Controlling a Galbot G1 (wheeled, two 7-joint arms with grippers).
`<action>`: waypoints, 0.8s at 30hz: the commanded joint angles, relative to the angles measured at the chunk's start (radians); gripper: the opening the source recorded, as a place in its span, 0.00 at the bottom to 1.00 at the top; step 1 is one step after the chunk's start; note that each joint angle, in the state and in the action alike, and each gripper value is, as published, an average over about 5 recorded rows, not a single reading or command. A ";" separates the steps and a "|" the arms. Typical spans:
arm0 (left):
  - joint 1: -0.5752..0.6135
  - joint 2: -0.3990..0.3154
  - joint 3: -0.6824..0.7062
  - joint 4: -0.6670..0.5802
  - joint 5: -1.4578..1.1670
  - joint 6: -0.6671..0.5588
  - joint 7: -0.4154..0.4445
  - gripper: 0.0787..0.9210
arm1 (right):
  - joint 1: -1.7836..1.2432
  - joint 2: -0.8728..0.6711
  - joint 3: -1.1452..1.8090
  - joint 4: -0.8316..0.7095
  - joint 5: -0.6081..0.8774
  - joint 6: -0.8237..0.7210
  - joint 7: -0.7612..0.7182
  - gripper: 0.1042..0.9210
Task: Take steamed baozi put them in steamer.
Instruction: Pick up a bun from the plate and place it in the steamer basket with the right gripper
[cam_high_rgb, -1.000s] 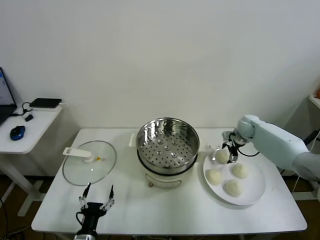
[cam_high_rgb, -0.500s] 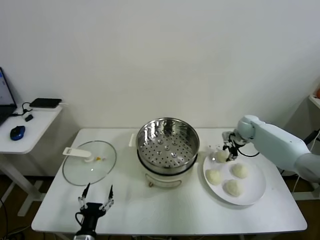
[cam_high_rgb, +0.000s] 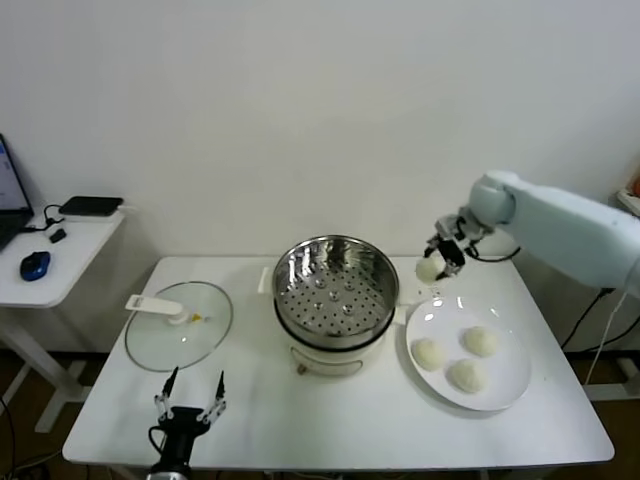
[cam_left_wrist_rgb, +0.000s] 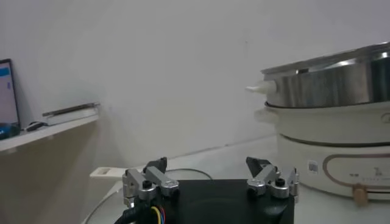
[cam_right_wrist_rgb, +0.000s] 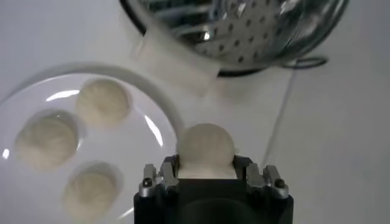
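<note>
Right gripper (cam_high_rgb: 436, 262) fingers clenched on one bun (cam_high_rgb: 430, 269), a bun's width apart, bun pinched between the two fingers (cam_right_wrist_rgb: 159, 178) and bulging out past their tips; it hangs in the air, off the plate (cam_high_rgb: 508, 384), between the plate's far rim and the steamer (cam_high_rgb: 336, 290). In the right wrist view the held bun (cam_right_wrist_rgb: 205, 146) fills the space between the fingers, with the steamer's holed floor (cam_right_wrist_rgb: 256, 38) beyond the fingertips and the plate (cam_right_wrist_rgb: 159, 114) off to one side of them. Left gripper (cam_high_rgb: 189, 405) sits parked low at the near edge of the bench (cam_high_rgb: 330, 420), fingers (cam_left_wrist_rgb: 148, 180) spread wide apart, grasping nothing, touching nothing; steamer wall (cam_left_wrist_rgb: 341, 91) is ahead of and to the side of its fingertips. Counts: four buns total, one in the right fingers, three on the plate: one (cam_high_rgb: 428, 353), one (cam_high_rgb: 480, 341), one (cam_high_rgb: 465, 375), apart from each other. One steamer, one plate, one glass lid (cam_high_rgb: 180, 325). Buns are small, round, smooth, pale cream-white, no visible marks. Steamer is a shiny round steel pot, perforated floor, on a white base, no buns inside it. Lid lies flat on the bench beyond the left fingers, white handle (cam_high_rgb: 153, 304) pointing away from the steamer. Side desk (cam_high_rgb: 60, 262) carries a blue mouse (cam_high_rgb: 35, 265).
</note>
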 joint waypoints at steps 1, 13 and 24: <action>0.001 -0.049 0.000 -0.001 0.002 -0.004 -0.002 0.88 | 0.261 0.047 -0.137 0.077 0.085 0.179 -0.039 0.61; -0.006 -0.049 -0.002 0.017 0.003 -0.025 -0.011 0.88 | 0.048 0.237 -0.068 0.010 -0.082 0.483 0.237 0.61; -0.015 -0.049 -0.008 0.023 -0.001 -0.027 -0.017 0.88 | -0.215 0.389 0.128 -0.287 -0.463 0.698 0.324 0.62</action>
